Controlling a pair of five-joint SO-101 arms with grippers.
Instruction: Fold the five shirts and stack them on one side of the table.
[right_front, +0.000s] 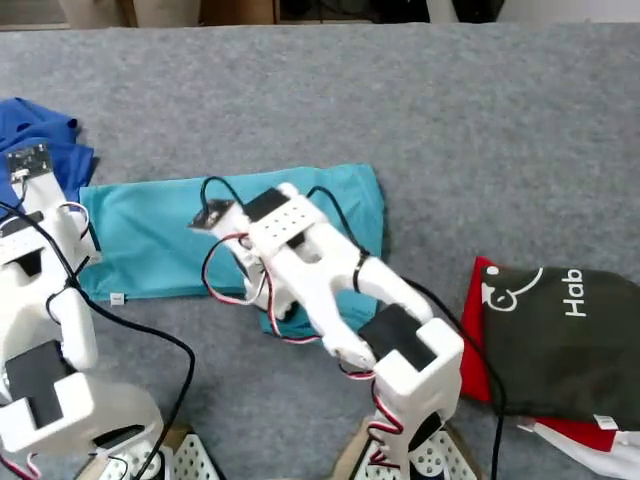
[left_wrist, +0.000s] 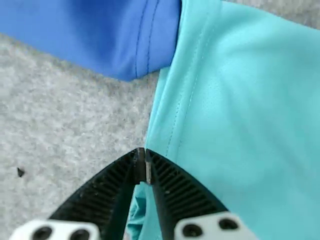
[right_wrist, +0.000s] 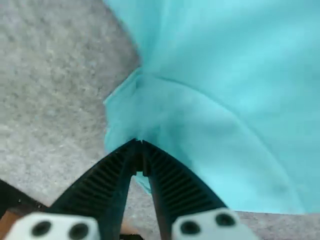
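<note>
My left jaws are closed on the edge of the teal shirt (left_wrist: 240, 125), at its end near the blue shirt (left_wrist: 100, 35). My right jaws are closed also, pinching the near edge of the same shirt. It lies spread on the grey surface (right_front: 450, 120). A black shirt (right_front: 560, 340) rests on a red shirt (right_front: 475, 365), well apart.

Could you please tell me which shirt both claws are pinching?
The turquoise shirt spread mid-table; the blue shirt and the black shirt lie ungripped off to either side.
</note>
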